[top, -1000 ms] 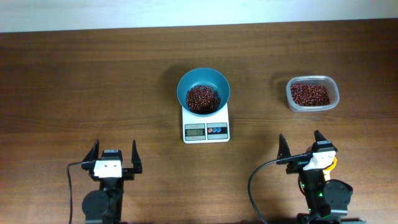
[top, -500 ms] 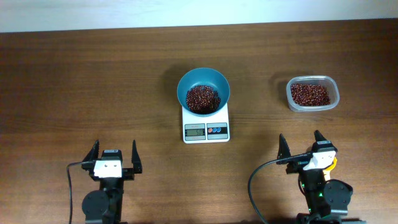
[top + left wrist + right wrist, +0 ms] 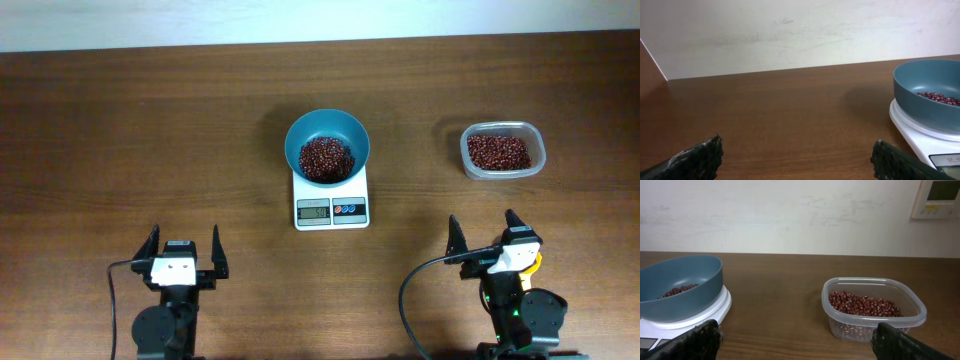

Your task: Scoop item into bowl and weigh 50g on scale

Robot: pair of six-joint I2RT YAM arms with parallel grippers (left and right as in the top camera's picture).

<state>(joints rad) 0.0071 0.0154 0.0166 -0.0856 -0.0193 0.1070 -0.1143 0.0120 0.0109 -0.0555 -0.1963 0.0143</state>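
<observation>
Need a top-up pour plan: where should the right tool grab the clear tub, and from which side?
Take the clear tub by its near long wall, just under the flared rim, one finger inside and one outside, coming down from the robot's side. That wall faces the open right tool, the lip should resist slipping, and the beans sit low, leaving bare wall.

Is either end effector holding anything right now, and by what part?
Nothing: the left end effector and right end effector are both open, empty.
</observation>
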